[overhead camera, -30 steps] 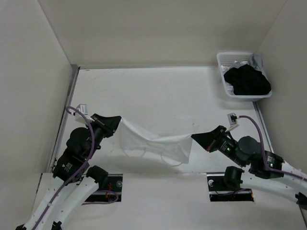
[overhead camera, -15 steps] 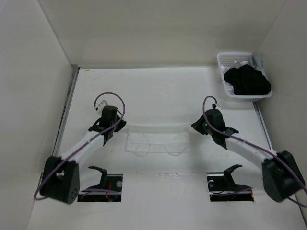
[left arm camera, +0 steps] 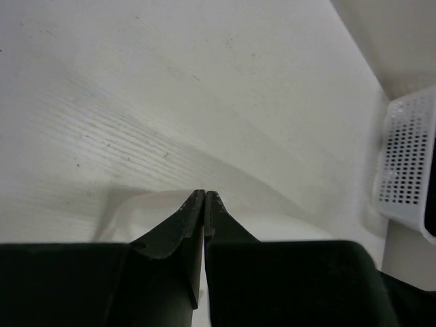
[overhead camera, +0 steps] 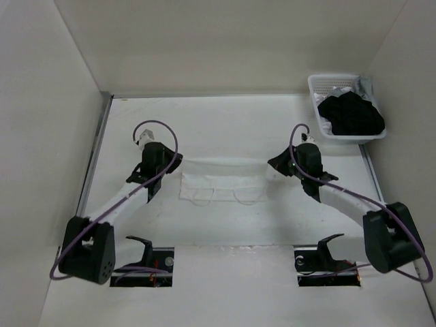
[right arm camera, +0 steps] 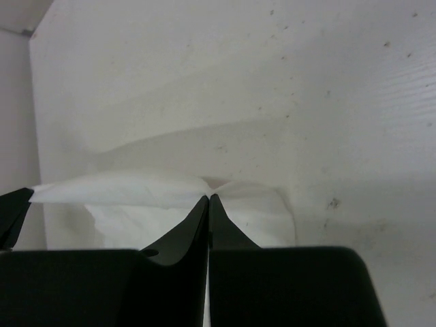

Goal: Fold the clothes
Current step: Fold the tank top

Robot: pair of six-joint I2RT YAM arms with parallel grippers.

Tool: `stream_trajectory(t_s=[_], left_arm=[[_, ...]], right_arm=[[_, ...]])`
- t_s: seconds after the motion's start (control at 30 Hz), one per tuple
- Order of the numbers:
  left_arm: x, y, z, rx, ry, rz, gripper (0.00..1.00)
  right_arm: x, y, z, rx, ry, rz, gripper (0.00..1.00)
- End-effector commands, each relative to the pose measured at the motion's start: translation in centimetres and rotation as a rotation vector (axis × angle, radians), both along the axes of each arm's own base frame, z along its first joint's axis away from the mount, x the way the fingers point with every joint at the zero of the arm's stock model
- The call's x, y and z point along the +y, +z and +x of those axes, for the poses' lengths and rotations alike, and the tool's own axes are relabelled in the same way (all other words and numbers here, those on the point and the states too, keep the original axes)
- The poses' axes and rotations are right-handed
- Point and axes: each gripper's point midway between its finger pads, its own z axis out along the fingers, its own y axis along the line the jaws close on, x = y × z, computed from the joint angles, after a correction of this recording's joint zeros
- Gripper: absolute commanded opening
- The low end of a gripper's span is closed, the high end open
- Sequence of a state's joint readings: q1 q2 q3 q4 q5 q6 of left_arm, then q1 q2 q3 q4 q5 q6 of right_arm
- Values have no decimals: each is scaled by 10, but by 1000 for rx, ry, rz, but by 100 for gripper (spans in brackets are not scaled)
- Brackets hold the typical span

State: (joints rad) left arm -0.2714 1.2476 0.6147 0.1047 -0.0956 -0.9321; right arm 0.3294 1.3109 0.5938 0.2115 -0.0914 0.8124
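Here the clothes point(overhead camera: 221, 185) sit mid-counter point(overhead camera: 225, 122), their far edge stretched between both tools. The left tool point(overhead camera: 170, 165) and right tool point(overhead camera: 274, 165) each pinch a far corner, jaws closed on it. White fabric on white surface leaves the outline faint. A far-right basket point(overhead camera: 325, 129) holds a black garment point(overhead camera: 351, 114).

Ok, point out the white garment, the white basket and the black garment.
white garment point(overhead camera: 221, 184): top view, middle of the cloth.
white basket point(overhead camera: 315, 92): top view, its left wall.
black garment point(overhead camera: 351, 114): top view, middle of the heap.
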Motion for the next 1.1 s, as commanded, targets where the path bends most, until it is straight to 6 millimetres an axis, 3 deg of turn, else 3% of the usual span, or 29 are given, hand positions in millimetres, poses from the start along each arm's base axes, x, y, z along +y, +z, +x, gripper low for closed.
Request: stream_trajectory(t_s=[0.0,0.33,0.53,0.73,0.8,0.87,1.07], left_arm=[[0,9,-27,-56,-15,-32,1],[17,-17,-103,-28,-16,-56,1],[22,-49,-123,37,-9,-61,2],[23,-72,-133,97,-2,-59,6],[24,-76,-134,108,3,-59,14],[25,-70,-133,92,0,-56,22],[18,-25,-122,-25,-35,-48,21]], right_arm=[[9,10,-24,-60,36,9,2],[-1,-22,-96,28,13,-9,2],[0,-51,-123,137,17,-24,2],[5,-73,-137,217,15,-45,4],[7,-71,-138,211,18,-46,11],[2,-68,-138,200,-8,-58,25],[-5,-42,-133,119,-24,-73,49]])
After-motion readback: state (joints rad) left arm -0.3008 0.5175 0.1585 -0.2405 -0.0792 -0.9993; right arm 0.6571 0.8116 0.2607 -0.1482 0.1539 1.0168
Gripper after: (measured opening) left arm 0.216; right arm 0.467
